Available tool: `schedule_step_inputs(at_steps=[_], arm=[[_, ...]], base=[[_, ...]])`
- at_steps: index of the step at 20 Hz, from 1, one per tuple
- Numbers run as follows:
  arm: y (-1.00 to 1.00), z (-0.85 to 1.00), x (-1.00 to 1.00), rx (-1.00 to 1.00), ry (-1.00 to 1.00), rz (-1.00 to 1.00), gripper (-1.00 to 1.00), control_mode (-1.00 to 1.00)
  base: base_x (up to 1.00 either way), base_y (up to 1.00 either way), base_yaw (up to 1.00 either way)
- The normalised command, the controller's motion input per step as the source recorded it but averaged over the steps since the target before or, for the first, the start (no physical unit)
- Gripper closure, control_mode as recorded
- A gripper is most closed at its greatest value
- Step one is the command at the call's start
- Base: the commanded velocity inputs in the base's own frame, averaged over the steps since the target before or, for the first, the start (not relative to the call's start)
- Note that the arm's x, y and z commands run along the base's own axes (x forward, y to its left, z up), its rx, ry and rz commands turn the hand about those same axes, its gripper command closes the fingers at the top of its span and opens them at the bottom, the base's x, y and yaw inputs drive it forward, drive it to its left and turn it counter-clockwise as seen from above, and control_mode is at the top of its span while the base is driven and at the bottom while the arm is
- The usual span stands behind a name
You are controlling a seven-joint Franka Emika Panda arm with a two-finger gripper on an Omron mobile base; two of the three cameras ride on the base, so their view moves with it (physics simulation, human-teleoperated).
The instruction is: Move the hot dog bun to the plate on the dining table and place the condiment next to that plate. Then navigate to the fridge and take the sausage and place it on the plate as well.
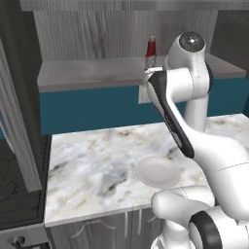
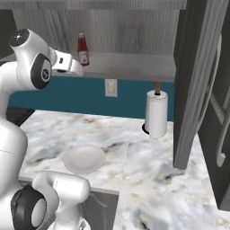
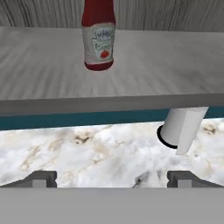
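Note:
The condiment (image 3: 99, 35), a slim red bottle with a pale label, stands upright on a raised grey ledge (image 3: 52, 70) behind the marble counter. The bottle also shows by the back wall (image 1: 151, 51) (image 2: 82, 50). My gripper (image 3: 113, 180) is open, level with the ledge's front edge and short of the bottle, with nothing between its fingers. A wall cabinet hangs at the far right behind a dark open door. The hot dog bun, the dining table with its plate and the sausage are out of view.
A plain white plate (image 1: 157, 171) lies on the marble counter (image 1: 87, 165) in front of the arm. A paper towel roll (image 2: 156, 113) stands upright near the teal backsplash. A dark tall cabinet door hangs open above the counter's right side.

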Motion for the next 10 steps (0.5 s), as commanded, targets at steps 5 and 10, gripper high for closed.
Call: schedule_step_inputs(at_steps=[5,10], arm=[[0.01,0.35,0.35,-0.12,-0.36,0.02,-1.00,-1.00],[0.14,0.42,0.58,-0.02,-0.22,0.00,-1.00,-1.00]], base=[[0.00,0.00,0.00],[0.00,0.00,0.00]])
